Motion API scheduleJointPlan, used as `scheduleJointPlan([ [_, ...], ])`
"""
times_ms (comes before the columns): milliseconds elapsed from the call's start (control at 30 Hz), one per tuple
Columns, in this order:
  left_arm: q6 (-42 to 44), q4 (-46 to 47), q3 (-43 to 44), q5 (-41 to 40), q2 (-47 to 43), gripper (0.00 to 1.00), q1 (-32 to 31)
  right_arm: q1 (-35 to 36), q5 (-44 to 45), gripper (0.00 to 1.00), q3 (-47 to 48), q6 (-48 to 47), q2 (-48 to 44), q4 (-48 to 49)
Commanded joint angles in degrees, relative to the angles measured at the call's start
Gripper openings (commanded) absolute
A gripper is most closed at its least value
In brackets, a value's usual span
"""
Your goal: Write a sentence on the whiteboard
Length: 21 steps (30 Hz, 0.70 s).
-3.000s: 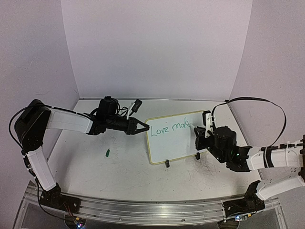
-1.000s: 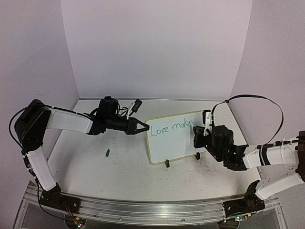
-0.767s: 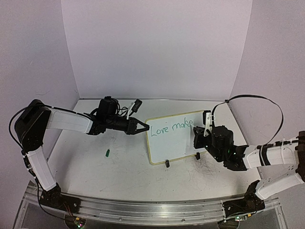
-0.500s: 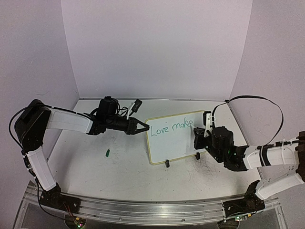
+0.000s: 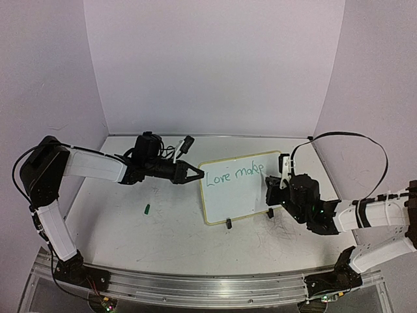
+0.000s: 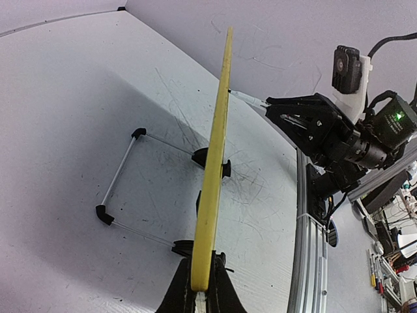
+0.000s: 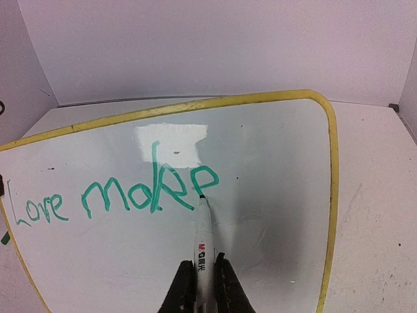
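Marker (image 7: 204, 235) is clamped in the right gripper (image 7: 200, 280), tip on the whiteboard (image 7: 273, 150), blank space lying rightward; the far edge is pinched by the left gripper (image 6: 201, 287).

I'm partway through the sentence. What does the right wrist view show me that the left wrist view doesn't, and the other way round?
Only the right wrist: the face of the whiteboard, with green writing that reads roughly "Love make". The marker tip touches the face at the last letter, and its barrel is pinched in the right gripper.
Only the left wrist: the left gripper clamped on the board's edge, and the wire stand with black feet behind the board.
Both: the whiteboard and its yellow frame.
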Motion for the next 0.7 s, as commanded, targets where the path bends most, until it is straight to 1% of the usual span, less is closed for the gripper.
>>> scheduleJointPlan([
  [0, 3.5, -4.7, 0.8, -2.6, -1.1, 0.0, -0.6, -0.4, 0.6, 0.0, -0.5, 1.7, -0.5, -3.9],
  [433, 3.6, -4.8, 0.8, -2.7, -1.1, 0.0, -0.6, -0.4, 2.6, 0.0, -0.4, 3.4, -1.6, -5.7],
  [500, 3.7, -4.8, 0.7, -2.7, -1.2, 0.0, -0.6, -0.4, 2.9, 0.0, -0.8, 3.4, -3.0, -5.8],
  [667, 3.7, -4.9, 0.8, -2.7, -1.2, 0.0, -0.6, -0.4, 1.4, 0.0, -3.7, 0.3, -10.6, -3.3],
])
